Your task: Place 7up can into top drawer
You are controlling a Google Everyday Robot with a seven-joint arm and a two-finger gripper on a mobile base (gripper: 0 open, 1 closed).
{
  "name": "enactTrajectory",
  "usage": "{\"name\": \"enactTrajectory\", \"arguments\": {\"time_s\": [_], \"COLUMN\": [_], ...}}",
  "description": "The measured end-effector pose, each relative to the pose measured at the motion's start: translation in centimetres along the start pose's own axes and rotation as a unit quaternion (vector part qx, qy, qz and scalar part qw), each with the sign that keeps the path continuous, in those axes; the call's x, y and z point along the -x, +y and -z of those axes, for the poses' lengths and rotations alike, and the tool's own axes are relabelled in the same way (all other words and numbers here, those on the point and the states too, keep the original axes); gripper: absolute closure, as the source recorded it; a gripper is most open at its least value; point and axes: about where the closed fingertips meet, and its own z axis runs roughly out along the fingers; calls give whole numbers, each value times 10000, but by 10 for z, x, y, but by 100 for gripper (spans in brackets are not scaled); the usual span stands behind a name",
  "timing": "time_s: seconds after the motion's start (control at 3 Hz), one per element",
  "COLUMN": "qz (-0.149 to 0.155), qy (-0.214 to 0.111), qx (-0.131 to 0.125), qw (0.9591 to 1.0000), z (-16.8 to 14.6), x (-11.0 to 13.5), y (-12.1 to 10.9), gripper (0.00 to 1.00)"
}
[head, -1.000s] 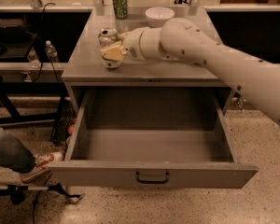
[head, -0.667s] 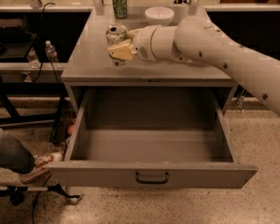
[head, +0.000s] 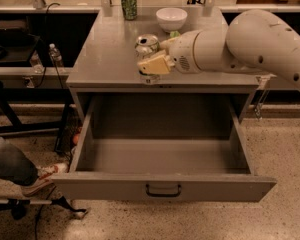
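Observation:
The 7up can, whitish-silver with a pull-tab top, is upright in my gripper. The cream fingers are shut around its body. The can is over the front edge of the grey cabinet top, just left of centre. Whether it still touches the top I cannot tell. The top drawer is pulled fully open right below, empty inside, with its dark bar handle at the front centre. My white arm reaches in from the right.
A dark green can and a white bowl stand at the back of the cabinet top. A water bottle stands on a shelf to the left. A person's leg and shoe are on the floor by the drawer's left corner.
My gripper has carried the 7up can to the right and toward the front edge of the cabinet top, but it is not yet over the open drawer.

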Motion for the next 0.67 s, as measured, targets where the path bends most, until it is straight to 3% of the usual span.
{"name": "enactTrajectory", "arguments": {"time_s": [0.33, 0.67], "qz": [-70, -64], "qy": [333, 525], "qx": [355, 663], "qw": [9988, 9964], "z": [18, 20], "x": [-24, -33], "y": [7, 24], "gripper": [100, 100]}}
